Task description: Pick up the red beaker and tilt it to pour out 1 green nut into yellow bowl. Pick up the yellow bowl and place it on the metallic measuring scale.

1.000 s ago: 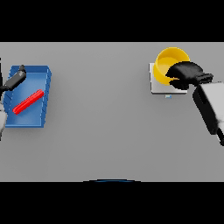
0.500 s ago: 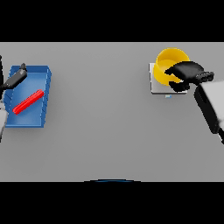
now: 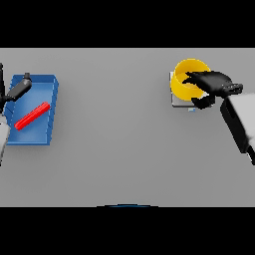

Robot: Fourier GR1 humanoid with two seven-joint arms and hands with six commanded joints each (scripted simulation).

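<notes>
Letting go of the yellow bowl [image 3: 185,79] at its right rim, the right hand [image 3: 211,84] has fingers draped over the near edge and the thumb spread away from the outer wall, no longer pinching the bowl. Bowl sits on the metallic measuring scale [image 3: 174,101], of which only a pale sliver shows at the bowl's lower left and beneath the hand; whether the bowl rests flat on it or hangs just above cannot be told from this view. Judged step: setting down and letting go. Done well, that means lowering straight, keeping the rim level, centring the bowl on the plate, then spreading fingers and thumb before lifting away so the rim is not dragged. Any green nut inside is hidden. Far across the table, the left hand [image 3: 19,88] hovers over the blue tray [image 3: 47,107], fingers straight and holding nothing; the red beaker [image 3: 32,115] lies on its side in that tray.
</notes>
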